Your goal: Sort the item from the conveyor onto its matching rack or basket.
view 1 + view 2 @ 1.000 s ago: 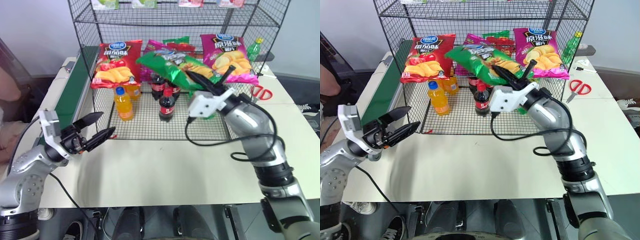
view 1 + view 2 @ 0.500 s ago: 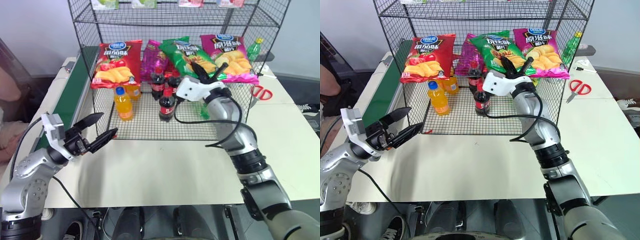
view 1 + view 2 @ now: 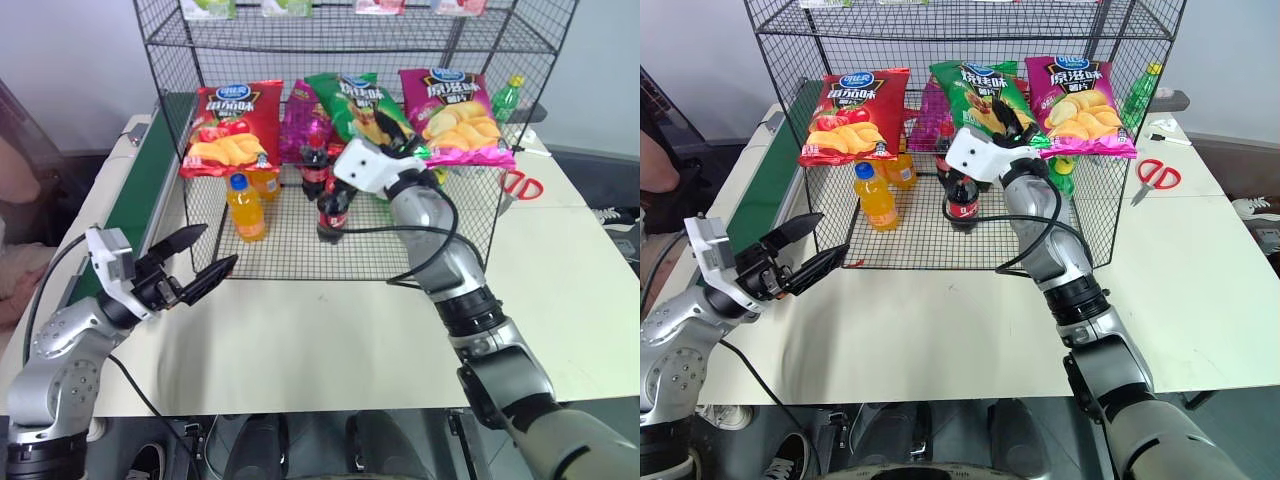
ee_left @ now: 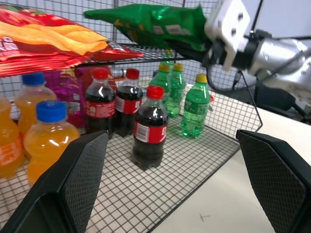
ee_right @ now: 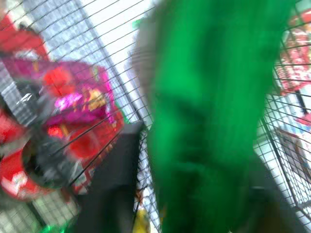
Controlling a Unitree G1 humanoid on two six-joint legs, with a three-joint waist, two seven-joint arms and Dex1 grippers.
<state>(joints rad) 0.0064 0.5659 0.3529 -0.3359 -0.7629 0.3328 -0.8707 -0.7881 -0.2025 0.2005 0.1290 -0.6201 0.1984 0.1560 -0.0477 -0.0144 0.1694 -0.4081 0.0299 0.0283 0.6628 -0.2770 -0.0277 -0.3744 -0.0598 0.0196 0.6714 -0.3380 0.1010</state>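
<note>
The glossy green chip bag with a round blue logo is just above the sloping middle shelf of the tall black wire-mesh rack, between a red chip bag at that shelf's left end and a pink chip bag at its right end, with cola bottles on the tier beneath. The right gripper reaches into the rack at the green bag's lower edge, fingers either side of it, though I cannot tell whether they grip or are letting go. The left gripper hangs over the pale surface near its left edge, beside the long dark green conveyor belt, jaws spread wide and empty.
</note>
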